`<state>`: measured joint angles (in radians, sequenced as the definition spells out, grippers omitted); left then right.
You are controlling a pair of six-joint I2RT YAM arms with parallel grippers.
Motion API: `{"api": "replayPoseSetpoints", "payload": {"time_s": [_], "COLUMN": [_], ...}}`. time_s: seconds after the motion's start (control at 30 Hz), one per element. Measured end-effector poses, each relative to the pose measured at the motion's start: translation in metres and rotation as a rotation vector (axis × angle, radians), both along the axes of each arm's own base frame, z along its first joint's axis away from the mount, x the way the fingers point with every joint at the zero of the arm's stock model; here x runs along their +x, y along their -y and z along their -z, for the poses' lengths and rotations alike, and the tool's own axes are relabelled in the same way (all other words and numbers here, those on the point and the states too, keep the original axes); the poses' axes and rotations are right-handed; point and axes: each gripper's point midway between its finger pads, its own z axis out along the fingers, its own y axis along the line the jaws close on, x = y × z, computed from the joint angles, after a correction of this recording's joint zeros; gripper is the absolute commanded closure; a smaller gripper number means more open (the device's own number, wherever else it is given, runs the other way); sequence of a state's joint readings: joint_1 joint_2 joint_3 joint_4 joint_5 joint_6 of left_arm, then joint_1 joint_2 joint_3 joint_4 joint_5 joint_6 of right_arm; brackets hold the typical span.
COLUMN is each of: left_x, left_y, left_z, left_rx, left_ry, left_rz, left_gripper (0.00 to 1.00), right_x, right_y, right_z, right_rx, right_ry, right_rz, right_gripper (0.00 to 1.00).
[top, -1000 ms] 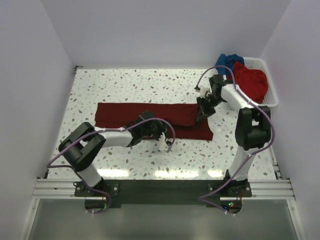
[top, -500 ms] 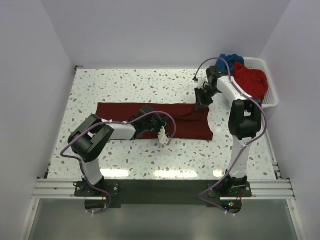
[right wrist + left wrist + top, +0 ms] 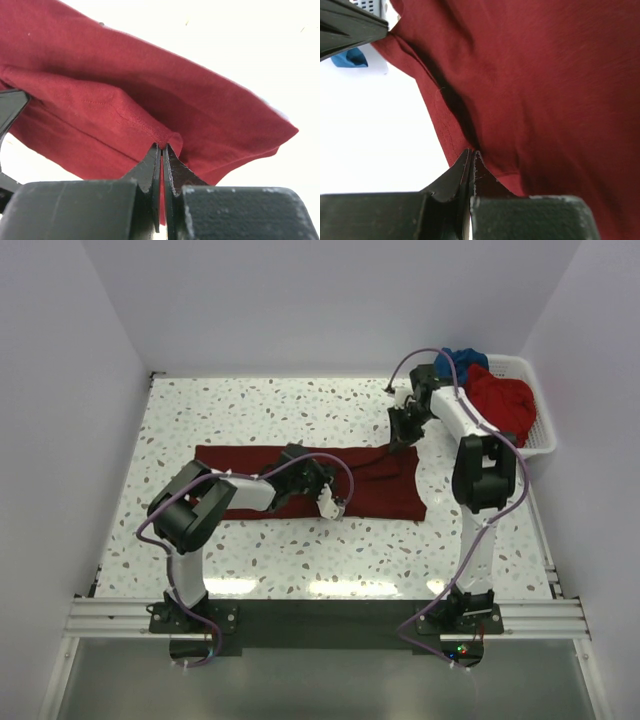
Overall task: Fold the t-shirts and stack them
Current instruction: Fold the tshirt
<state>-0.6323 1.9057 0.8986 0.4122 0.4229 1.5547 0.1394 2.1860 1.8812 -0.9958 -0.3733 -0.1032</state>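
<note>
The dark maroon t-shirt point(image 3: 250, 468) lies as a long strip across the middle of the table. My left gripper point(image 3: 331, 503) is shut on it nearer the far edge, right of centre; in the left wrist view point(image 3: 471, 153) the jaws pinch maroon cloth point(image 3: 545, 75). My right gripper point(image 3: 398, 436) is shut on a fold by the shirt's far edge, left of the far right corner; the right wrist view point(image 3: 162, 146) shows a fold of the cloth point(image 3: 100, 65) between the jaws. The brighter red t-shirt point(image 3: 505, 400) and the blue t-shirt point(image 3: 460, 360) lie bunched in the basket.
The white slatted basket point(image 3: 545, 440) stands at the back right corner, close behind the right arm. The speckled table point(image 3: 300, 410) is walled in white on the left, back and right.
My right gripper has moved toward the back of the table, pulling a fold of the shirt with it. My left gripper has shifted a little toward the back, nearer the shirt's far edge.
</note>
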Motion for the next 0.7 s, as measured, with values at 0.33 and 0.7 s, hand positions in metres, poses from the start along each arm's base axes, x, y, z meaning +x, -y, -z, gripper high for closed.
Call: {"api": "replayPoseSetpoints", "payload": {"time_s": [0.33,0.7], "left_x": [0.005,-0.008], "left_y": [0.001,-0.005], "left_z": [-0.005,-0.007], "left_rx": [-0.019,-0.021], "left_ry": [0.002,-0.024], "left_rz": [-0.006,0.006], "left_gripper": [1.00,1.00], "right_x": [0.003,-0.035], "right_y": [0.001,0.002], "right_z": [0.004,-0.011], "right_rx": [-0.012,0.011], "right_ry": [-0.009,-0.055], "right_rz": [0.008,0.010], "right_gripper": [1.00,1.00]}}
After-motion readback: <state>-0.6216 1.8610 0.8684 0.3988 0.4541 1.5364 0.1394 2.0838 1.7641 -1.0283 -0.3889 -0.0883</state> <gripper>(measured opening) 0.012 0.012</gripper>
